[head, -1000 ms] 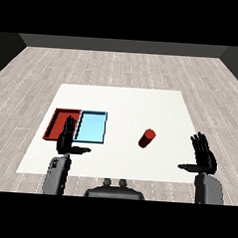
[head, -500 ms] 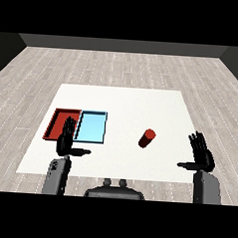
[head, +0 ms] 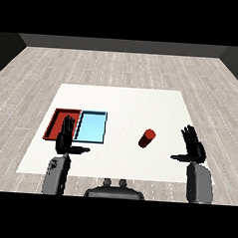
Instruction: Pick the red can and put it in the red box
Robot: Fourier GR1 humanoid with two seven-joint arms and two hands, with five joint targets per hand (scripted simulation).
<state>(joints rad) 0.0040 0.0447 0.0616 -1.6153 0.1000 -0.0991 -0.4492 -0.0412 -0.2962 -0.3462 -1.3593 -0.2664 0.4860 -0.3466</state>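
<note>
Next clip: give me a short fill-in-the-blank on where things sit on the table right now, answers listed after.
1. The red can lies nearer the robot's ____ hand.
2. The blue tray sits directly beside the ____ tray.
3. The left hand hovers in front of the red tray with its fingers ____.
4. The right hand holds ____.

Answers: right; red; open; nothing

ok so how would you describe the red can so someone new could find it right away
Start at the white table: two trays lie side by side on its left part. The red can sits alone right of the middle, between the light blue tray and the right hand. It's the only small red cylinder.
</note>
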